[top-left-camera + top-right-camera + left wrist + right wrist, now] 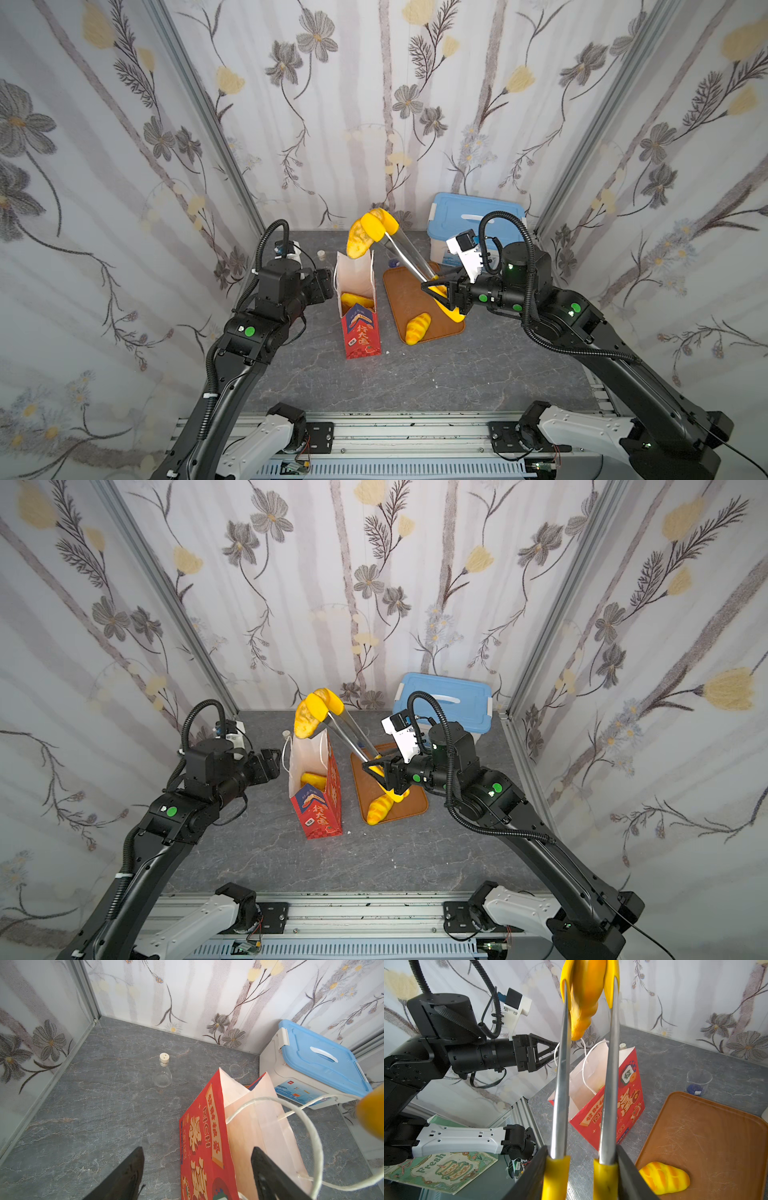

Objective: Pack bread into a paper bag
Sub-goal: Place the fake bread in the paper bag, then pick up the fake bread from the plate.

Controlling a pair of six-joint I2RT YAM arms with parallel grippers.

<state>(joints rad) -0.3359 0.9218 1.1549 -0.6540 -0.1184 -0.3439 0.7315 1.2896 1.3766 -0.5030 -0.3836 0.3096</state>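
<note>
Both top views showed the right jaws pinching the tongs (pixel 409 258) by their yellow handles, right of centre. The tongs' tips clasped a loaf (pixel 358 242) just above the open mouth of the bag (pixel 361 336), mid-frame on the table (pixel 415 374). A bun (pixel 355 300) lay inside the bag, and a striped loaf (pixel 417 328) on the tray (pixel 405 291) beside it. Left jaws stood spread at the bag's rim, perhaps touching it.
</note>
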